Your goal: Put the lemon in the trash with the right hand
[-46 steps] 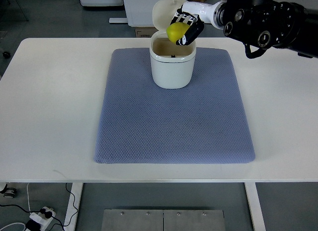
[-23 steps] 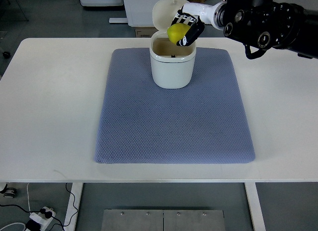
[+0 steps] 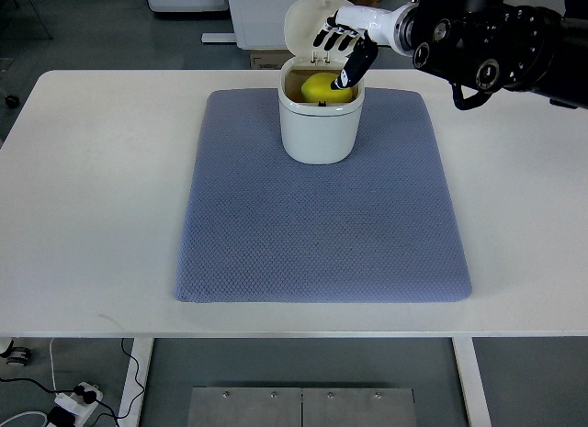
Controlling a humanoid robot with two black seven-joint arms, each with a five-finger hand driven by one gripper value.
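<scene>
Upper centre of frame: lemon (image 3: pixel 318 88) lies inside the open white trash bin (image 3: pixel 319 129), right hand (image 3: pixel 344 43) poised directly above with fingers spread, holding nothing, lid (image 3: pixel 307 21) tipped back for access.

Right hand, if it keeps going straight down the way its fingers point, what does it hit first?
Most likely the lemon lying in the open trash bin; the right hand hangs open just above the opening, though depth is hard to judge from this steep view.
</scene>
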